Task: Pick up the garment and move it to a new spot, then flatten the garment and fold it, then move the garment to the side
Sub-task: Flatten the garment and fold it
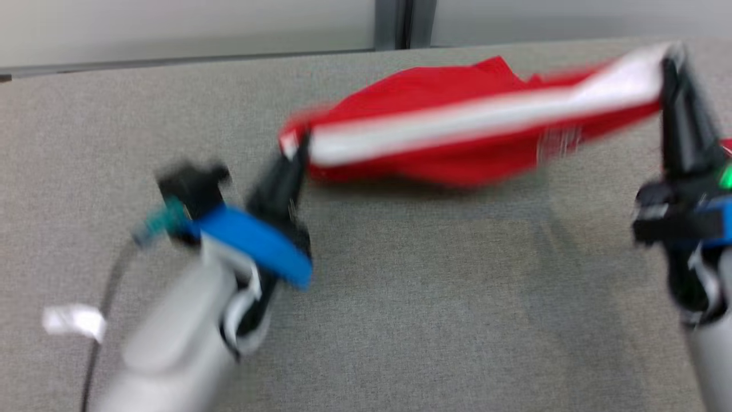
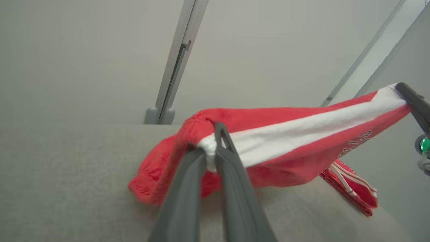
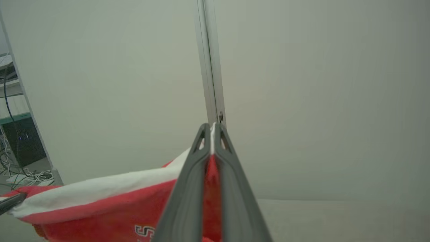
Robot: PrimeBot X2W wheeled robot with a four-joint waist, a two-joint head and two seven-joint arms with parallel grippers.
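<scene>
The red garment [image 1: 434, 91], shorts by the look of them with a broad white stripe along the side, hangs stretched between the two claws over the grey bench [image 1: 400, 297]. The left claw [image 1: 297, 147] is pinched together on one end of the stripe, at the gathered waistband (the elastic bunches up right beside its fingers [image 2: 235, 168]). The right claw [image 1: 670, 57] is clamped tight on the other end of the stripe, farther toward the back of the bench, so the cloth runs taut and slanting from one to the other. Below the stripe the red cloth sags. Its lowest fold seems to rest on the bench near the left claw, though the head view is too blurred to be sure. Some lettering shows on the red part nearer the right claw, too small to read. Behind the bench stands a pale wall panel with a grey post [image 1: 394, 23].
</scene>
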